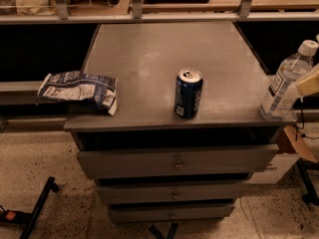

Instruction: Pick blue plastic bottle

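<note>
The blue plastic bottle (287,81) is a tall clear bottle with a white cap and a white label. It stands upright at the right front corner of the grey cabinet top (149,59). My gripper (310,83) shows only as a pale part at the right edge of the view, right beside the bottle's upper half, and most of it is out of view. I cannot tell if it touches the bottle.
A dark blue drink can (188,93) stands upright near the front middle of the top. A crumpled chip bag (79,90) lies on the left front corner, overhanging the edge. Drawers (177,161) sit below. A shelf rail (149,16) runs behind.
</note>
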`<state>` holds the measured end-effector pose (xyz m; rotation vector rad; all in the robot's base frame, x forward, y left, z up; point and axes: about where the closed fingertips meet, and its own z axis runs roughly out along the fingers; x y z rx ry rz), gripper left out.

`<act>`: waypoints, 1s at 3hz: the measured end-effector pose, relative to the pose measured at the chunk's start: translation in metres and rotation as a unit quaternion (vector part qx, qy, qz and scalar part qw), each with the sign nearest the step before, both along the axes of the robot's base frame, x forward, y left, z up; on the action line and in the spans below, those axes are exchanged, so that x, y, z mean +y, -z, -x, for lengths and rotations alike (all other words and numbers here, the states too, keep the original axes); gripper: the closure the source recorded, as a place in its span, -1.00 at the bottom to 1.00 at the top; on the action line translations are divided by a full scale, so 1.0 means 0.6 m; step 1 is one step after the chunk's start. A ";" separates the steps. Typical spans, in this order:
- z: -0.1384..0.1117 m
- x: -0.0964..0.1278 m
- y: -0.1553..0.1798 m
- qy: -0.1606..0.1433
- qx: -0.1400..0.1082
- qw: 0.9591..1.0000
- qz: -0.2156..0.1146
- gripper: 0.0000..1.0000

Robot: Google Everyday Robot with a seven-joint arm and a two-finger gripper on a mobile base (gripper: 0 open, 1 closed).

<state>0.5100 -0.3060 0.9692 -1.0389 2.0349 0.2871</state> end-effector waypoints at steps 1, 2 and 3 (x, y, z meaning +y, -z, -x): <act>-0.009 -0.002 0.028 0.002 -0.019 1.000 -0.021 -1.00; -0.026 -0.014 0.068 0.013 -0.029 0.999 -0.037 -1.00; -0.041 -0.028 0.101 0.025 -0.028 0.998 -0.056 -1.00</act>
